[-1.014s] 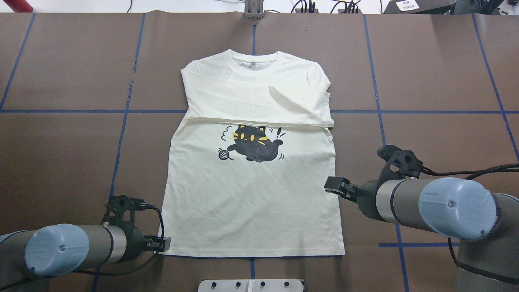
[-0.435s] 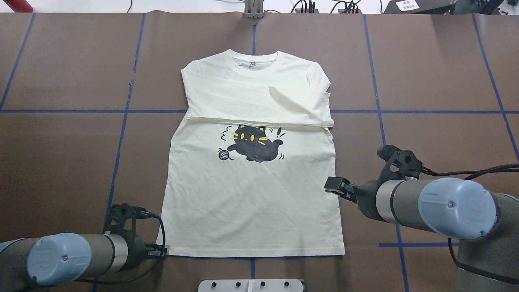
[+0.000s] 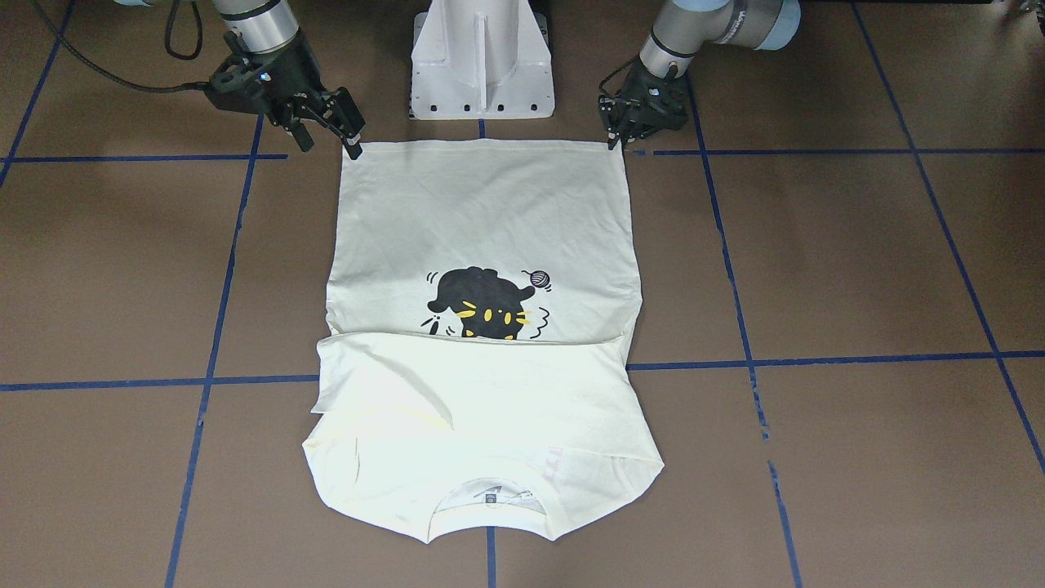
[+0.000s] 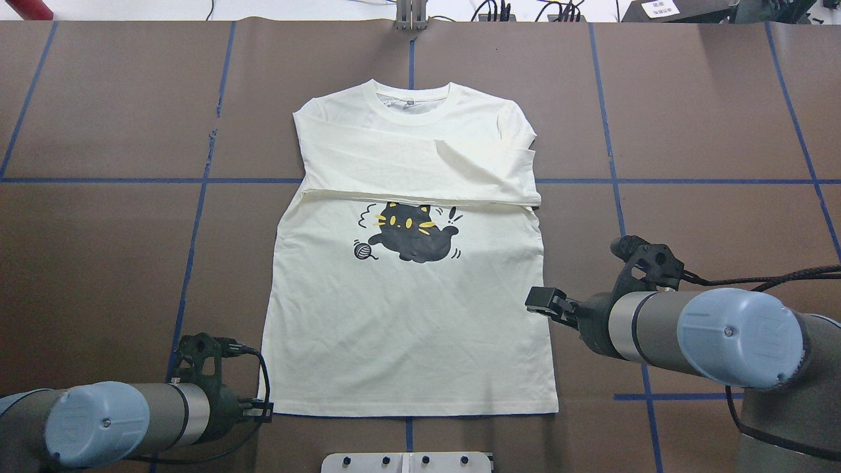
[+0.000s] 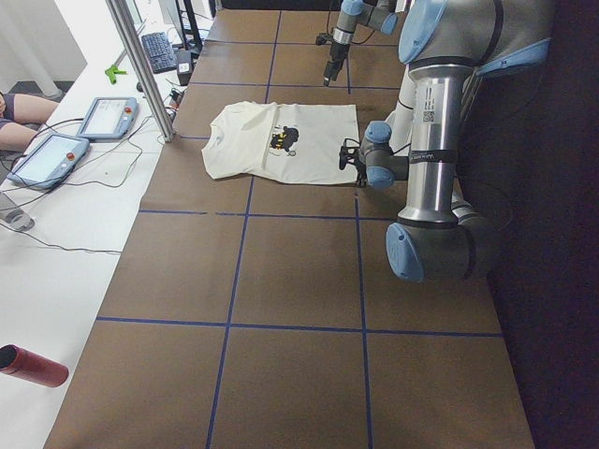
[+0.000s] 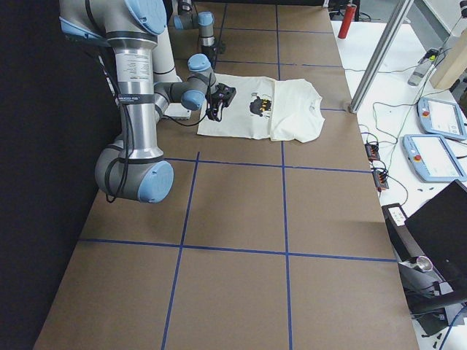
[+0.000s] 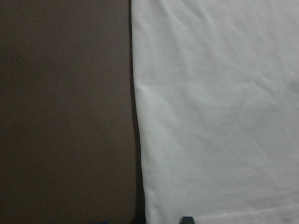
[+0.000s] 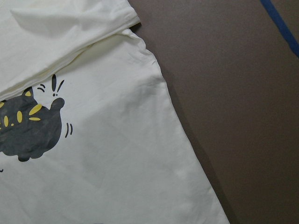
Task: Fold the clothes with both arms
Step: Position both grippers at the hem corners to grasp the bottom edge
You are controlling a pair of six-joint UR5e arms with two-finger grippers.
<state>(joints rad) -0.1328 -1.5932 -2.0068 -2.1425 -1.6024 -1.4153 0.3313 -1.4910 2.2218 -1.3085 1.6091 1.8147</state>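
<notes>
My left gripper (image 4: 265, 410) has dropped to the near-left hem corner of the cream-white cat-print shirt (image 4: 407, 328) lying flat on the brown paper-covered table (image 4: 98, 263), fingers nearly shut, while my right gripper (image 4: 536, 301), open, hangs unmoved, raised on its right side, so only one corner is lined up.

The overhead view looks forward and down from behind the robot and takes in the whole shirt (image 4: 407, 315), collar far. The front-facing view looks steeply down from across the table (image 3: 857, 261), with the base (image 3: 482, 57) at its top, so the same shirt shows turned round, collar near. The two side views look along the table from high at either end, the shirt small and far. The left wrist view sits very close on the shirt's edge. The right wrist view is less close and shares the cat print (image 8: 28, 135) with the overhead view.
</notes>
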